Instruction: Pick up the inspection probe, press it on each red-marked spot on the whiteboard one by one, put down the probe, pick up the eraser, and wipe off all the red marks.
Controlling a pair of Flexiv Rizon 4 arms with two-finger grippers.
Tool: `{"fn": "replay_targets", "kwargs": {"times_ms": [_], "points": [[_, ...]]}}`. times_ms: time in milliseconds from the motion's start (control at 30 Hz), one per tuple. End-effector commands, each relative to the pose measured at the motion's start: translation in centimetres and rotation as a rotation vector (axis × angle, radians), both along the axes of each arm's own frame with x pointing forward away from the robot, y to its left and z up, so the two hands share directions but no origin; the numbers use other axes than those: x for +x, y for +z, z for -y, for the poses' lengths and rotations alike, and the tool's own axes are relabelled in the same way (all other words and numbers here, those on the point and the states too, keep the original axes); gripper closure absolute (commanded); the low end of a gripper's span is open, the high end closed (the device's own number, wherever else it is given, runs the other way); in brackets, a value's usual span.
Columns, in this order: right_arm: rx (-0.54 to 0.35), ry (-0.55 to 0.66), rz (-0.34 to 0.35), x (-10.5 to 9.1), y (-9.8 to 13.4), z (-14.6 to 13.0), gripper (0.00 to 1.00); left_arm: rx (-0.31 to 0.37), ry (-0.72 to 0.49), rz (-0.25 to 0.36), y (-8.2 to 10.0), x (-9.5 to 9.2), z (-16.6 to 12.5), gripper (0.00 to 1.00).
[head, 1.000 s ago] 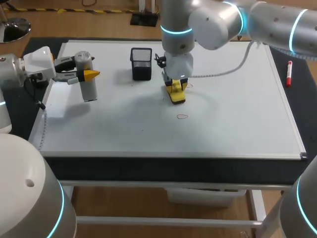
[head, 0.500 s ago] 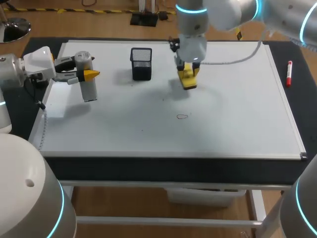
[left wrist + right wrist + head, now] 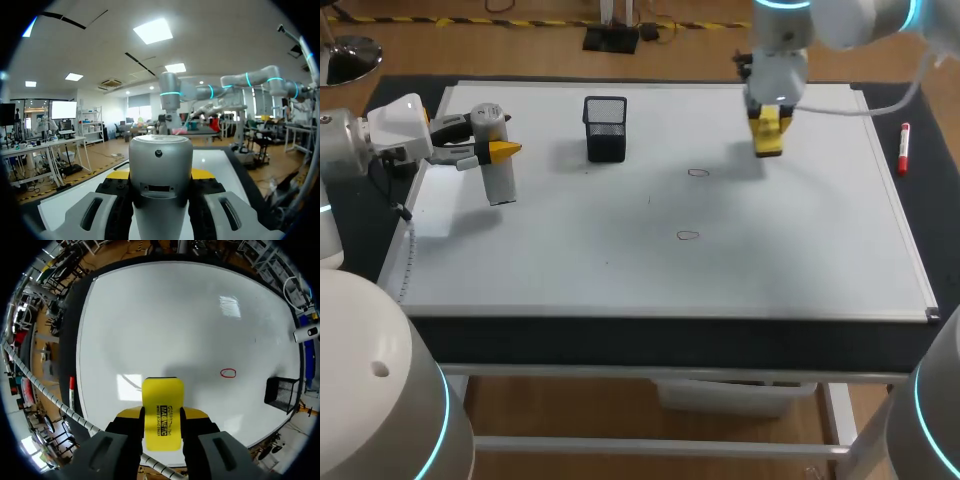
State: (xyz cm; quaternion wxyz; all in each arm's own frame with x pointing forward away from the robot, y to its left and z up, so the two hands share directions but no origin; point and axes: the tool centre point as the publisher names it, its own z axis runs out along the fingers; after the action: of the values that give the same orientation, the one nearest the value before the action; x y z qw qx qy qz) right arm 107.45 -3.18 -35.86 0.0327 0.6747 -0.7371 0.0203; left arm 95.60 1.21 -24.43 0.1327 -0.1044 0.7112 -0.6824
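Head view, right claw [image 3: 769, 124] clamping eraser [image 3: 770, 144], left claw [image 3: 493, 150] gripping probe [image 3: 500, 182], mesh cup [image 3: 606, 128] between them, marker [image 3: 903, 148] beside whiteboard [image 3: 770, 240]

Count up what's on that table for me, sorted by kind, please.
Red marks: 2
Yellow eraser: 1
Silver probe: 1
Black mesh cup: 1
Red marker pen: 1
Total: 6

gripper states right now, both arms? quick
Left gripper: closed, holding the probe.
Right gripper: closed, holding the yellow eraser.
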Motion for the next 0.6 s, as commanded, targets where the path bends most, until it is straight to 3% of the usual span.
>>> {"fn": "replay_targets", "kwargs": {"times_ms": [33, 267, 600], "points": [[0.028, -0.04, 0.001, 0.4, 0.8, 4.5, 1.0, -0.004, 0.0, 0.004, -0.1, 0.0, 0.0, 1.0], [0.028, -0.107, 0.004, 0.9, 0.8, 8.0, 1.0, -0.004, 0.0, 0.004, -0.1, 0.0, 0.0, 1.0], [0.019, -0.151, -0.006, 1.1, 0.4, 10.3, 1.0, -0.004, 0.0, 0.004, -0.1, 0.0, 0.0, 1.0]]}}
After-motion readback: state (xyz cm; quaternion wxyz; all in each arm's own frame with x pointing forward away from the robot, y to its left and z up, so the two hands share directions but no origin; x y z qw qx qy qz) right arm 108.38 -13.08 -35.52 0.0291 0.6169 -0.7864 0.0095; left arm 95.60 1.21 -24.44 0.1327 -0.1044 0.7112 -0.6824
